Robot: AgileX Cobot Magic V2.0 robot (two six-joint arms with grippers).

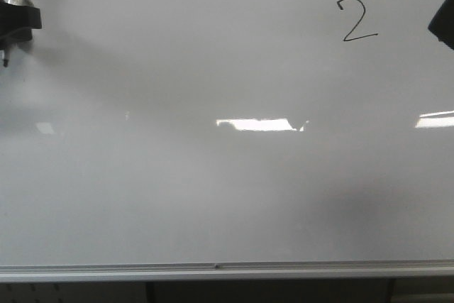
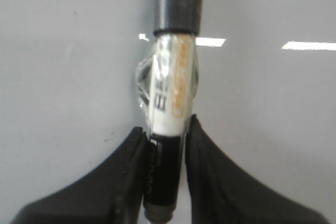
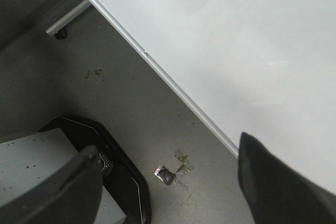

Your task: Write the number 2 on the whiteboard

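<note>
The whiteboard fills the front view, with a silver rail along its lower edge. A thin black number 2 is drawn at its upper right. My left gripper is at the board's upper left, far from the digit. In the left wrist view it is shut on a marker with a white and orange barrel and black ends. My right gripper is open and empty, off the board over the floor. Only a dark corner of it shows at the right edge, beside the digit.
Bright light reflections lie across the board's middle. In the right wrist view the board's rail runs diagonally above a grey floor with tape scraps, a black-edged base and a stand leg with a castor.
</note>
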